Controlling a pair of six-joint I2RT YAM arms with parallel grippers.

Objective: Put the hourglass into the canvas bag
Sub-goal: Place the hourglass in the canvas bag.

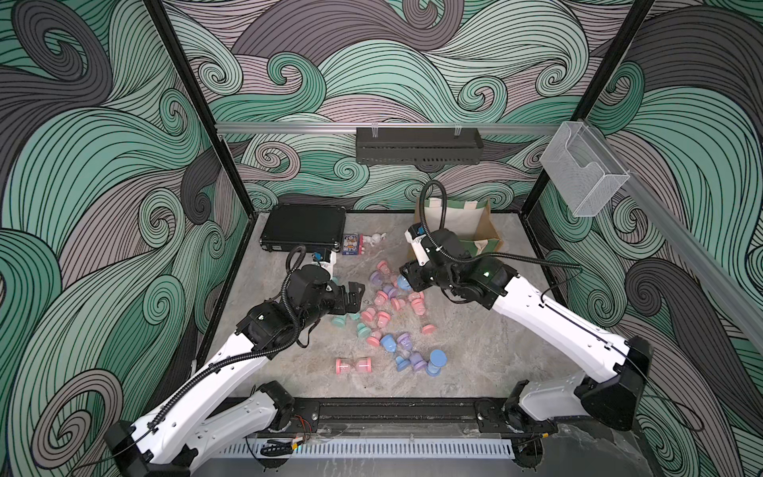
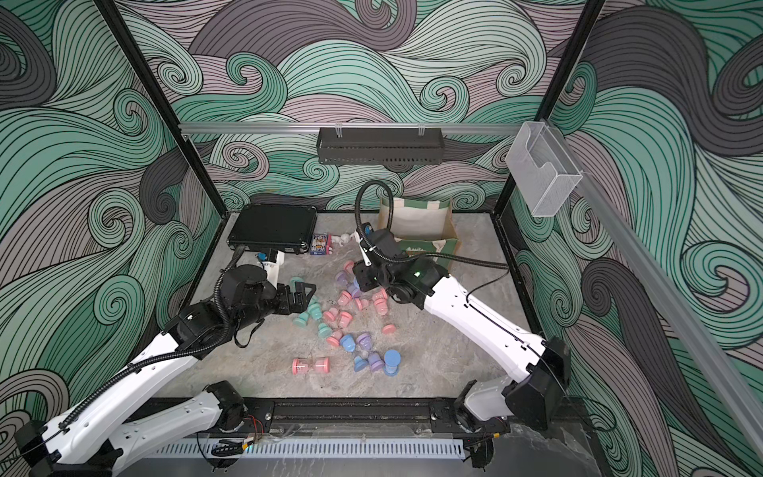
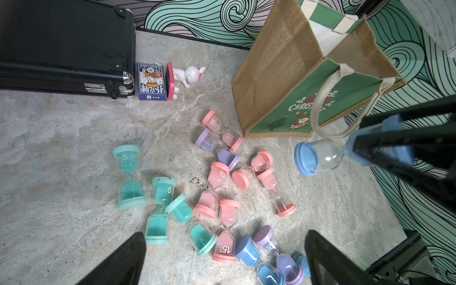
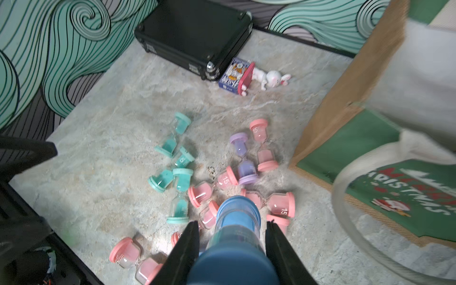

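The right fingers (image 4: 187,249) are clamped on one end cap of a blue-capped clear-glass hourglass (image 4: 237,217), probably because the plastic cap gives a firmer, safer hold than the thin glass waist. In the left wrist view the blue hourglass (image 3: 318,158) lies roughly level, sticking out from the fingers. It looks lifted clear of the grey stone-patterned counter (image 3: 61,148), just in front of the boxy canvas bag with a green "Christmas" front and tan sides (image 3: 278,81). The bag stands upright at the far side of the counter with its mouth open upward, so the hourglass will likely have to go over the rim, not in from the side. One white rope handle (image 3: 328,116) droops over the green front and could snag it on the way. The left fingers (image 3: 118,261) are spread apart and empty above the loose teal, pink, lilac and blue hourglasses (image 3: 217,182), seemingly kept back so the path to the bag is free. A flat black hard case (image 3: 61,44), a blue playing-card box (image 3: 151,81) and a small white rabbit figure (image 3: 188,75) sit along the far edge, well apart from the bag.
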